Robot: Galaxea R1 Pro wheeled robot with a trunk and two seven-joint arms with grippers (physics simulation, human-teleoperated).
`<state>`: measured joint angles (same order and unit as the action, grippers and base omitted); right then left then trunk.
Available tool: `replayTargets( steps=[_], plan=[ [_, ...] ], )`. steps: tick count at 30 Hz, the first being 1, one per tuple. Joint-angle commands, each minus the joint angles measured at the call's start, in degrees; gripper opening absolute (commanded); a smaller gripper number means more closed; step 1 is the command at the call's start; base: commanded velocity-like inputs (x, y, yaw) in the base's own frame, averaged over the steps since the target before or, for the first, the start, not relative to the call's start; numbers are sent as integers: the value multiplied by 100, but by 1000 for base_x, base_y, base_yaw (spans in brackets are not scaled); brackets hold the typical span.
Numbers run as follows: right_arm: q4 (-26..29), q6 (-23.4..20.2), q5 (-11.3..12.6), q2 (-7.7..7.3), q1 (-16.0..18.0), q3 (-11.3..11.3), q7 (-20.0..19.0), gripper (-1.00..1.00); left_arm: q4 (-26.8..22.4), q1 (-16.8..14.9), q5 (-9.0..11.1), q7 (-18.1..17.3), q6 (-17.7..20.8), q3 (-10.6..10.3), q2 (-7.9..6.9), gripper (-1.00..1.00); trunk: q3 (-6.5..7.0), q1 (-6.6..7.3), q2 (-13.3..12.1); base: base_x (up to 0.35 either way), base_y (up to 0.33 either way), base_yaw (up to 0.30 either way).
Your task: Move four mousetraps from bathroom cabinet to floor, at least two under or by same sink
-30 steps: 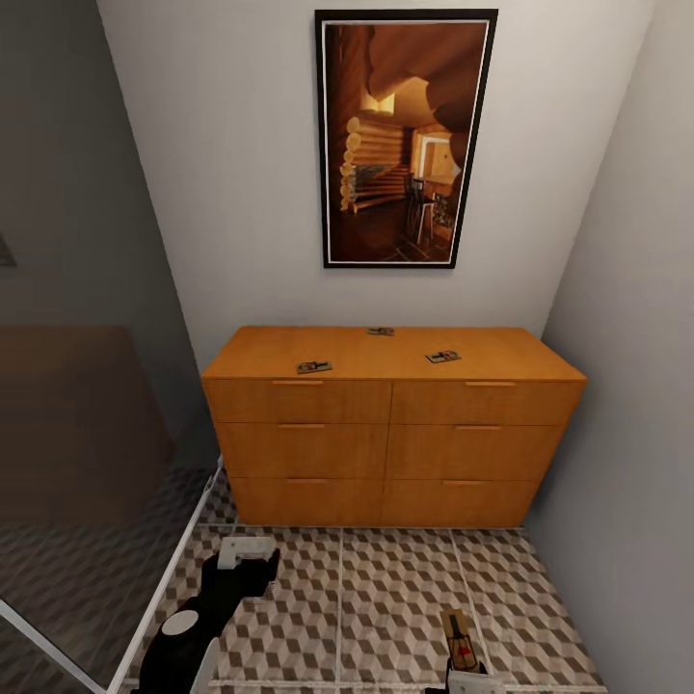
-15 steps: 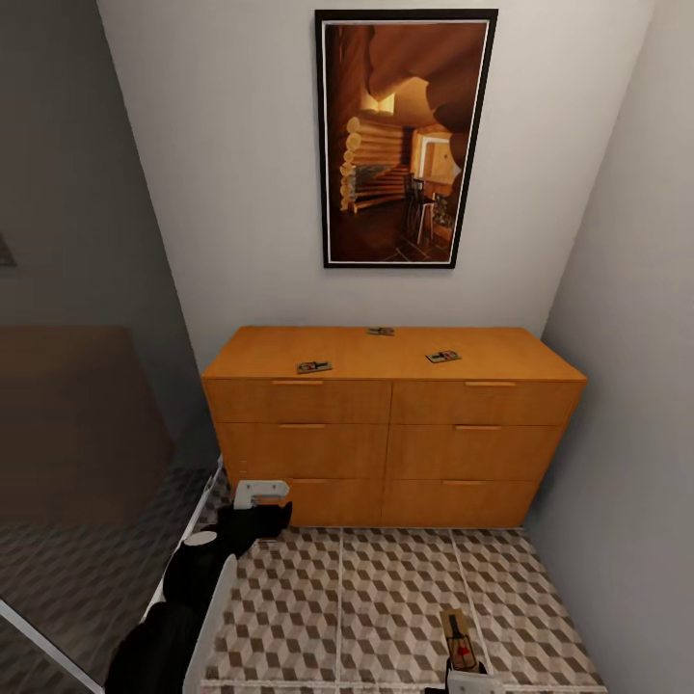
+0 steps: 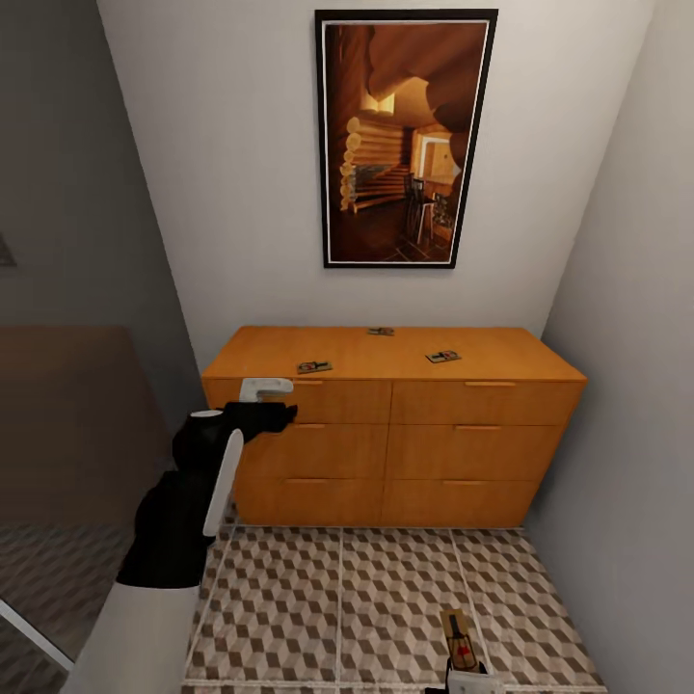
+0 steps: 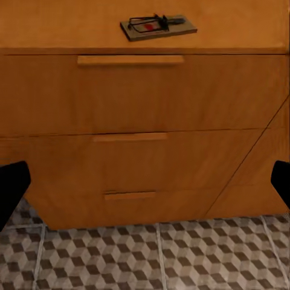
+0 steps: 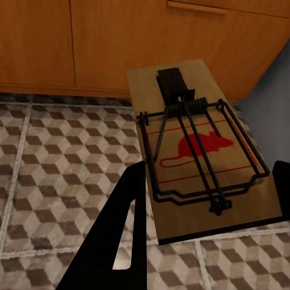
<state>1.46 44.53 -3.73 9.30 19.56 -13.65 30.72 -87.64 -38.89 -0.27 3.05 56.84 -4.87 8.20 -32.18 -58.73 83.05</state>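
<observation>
Narrow bathroom alcove: white walls, a tall framed picture of a log cabin interior (image 3: 406, 138) on the far wall, brown-and-beige cube-patterned tile floor (image 3: 386, 598) in front of me. Against the far wall stands the wide orange-brown wooden cabinet with drawers and slim bar handles (image 3: 390, 434).

Three small flat tan wooden mousetraps with dark wire lie on the cabinet's top surface: one near its front edge on the left half (image 3: 313, 366), one on the right half (image 3: 442, 357), one at the far edge near the middle (image 3: 381, 332). All three sit well apart.

My left gripper (image 3: 265, 405) is raised in front of the top left drawer, below and just left of the left-hand trap. That trap lies up and slightly right of it, near the front lip. In the left wrist view the same trap (image 4: 158, 27) lies with its long axis running along the cabinet front, the red spot under the wire. The gripper's dark fingertips (image 4: 12, 190) sit at the frame's two edges, so it is spread wide and holding nothing. I judge the left arm much the nearer for this pick.

My right gripper (image 5: 208, 202) is low over the floor, closed on the fourth trap (image 5: 202, 151): tan board, black spring bar, red mouse print.
</observation>
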Motion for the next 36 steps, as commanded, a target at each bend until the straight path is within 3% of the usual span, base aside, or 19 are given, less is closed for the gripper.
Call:
replayTargets(
  steps=[1,7,10,27,36],
  plan=[
    [-5,-1,-31,1,4,-19,57,-100,19,-70,2,27,31,-6,3,100,-6,0,3,0,0,0],
    [-6,-5,-32,-7,4,-17,56,-100,359,-737,-1,29,54,-6,14,100,-6,0,3,0,0,0],
    [-5,-6,-30,-7,4,-16,56,-100,425,-850,-6,29,54,-6,15,100,-6,0,3,0,0,0],
    [-5,0,-17,25,4,-15,65,-100,361,-901,0,-32,88,-174,-115,100,4,0,3,0,0,-22],
    [-5,-2,-14,37,4,-15,65,-100,365,-905,0,-33,83,-519,-131,100,59,0,3,0,0,-216]
  ],
)
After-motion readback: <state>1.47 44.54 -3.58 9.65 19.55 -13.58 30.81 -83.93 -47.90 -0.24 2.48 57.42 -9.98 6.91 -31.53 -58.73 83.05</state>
